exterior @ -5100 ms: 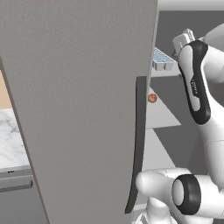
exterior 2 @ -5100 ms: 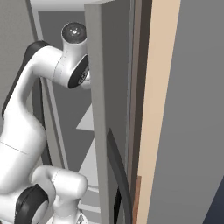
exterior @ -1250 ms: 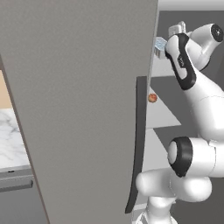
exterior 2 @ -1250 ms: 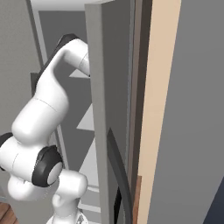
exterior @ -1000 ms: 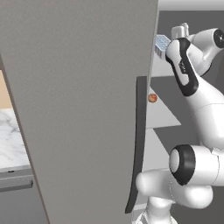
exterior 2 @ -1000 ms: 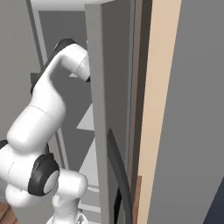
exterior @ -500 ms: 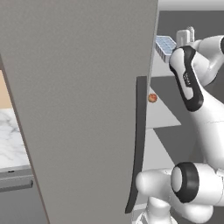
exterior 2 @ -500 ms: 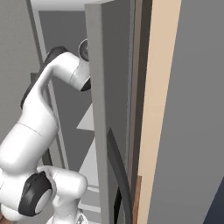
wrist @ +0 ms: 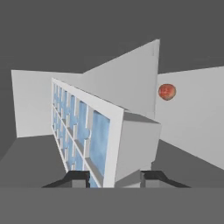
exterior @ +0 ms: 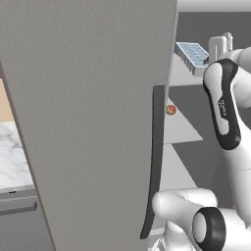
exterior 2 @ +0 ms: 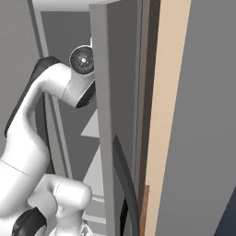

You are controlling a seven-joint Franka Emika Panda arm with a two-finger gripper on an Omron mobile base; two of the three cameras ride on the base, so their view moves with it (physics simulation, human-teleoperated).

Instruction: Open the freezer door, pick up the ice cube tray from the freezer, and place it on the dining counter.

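Observation:
My gripper [wrist: 114, 177] is shut on the ice cube tray [wrist: 94, 131], a pale blue-white grid held by one short end between the two dark fingertips. In the left base view the ice cube tray [exterior: 193, 53] hangs tilted above the top pale shelf [exterior: 182, 128] inside the freezer, with the white hand [exterior: 219, 45] at its right end. The freezer door [exterior: 88, 122] stands swung open at the right, its dark curved handle [exterior: 154, 157] facing me. The dining counter is out of view.
A small round red-orange item [exterior: 170, 109] lies on a freezer shelf below the tray, also seen in the hand view [wrist: 166, 92]. A grey door [exterior 2: 102, 115] with a dark handle stands shut left of the arm. A marble worktop [exterior: 12, 162] lies left of the shut door.
The tray has moved a little to the right with the hand, out from behind the door's edge. The upper arm has shifted only slightly.

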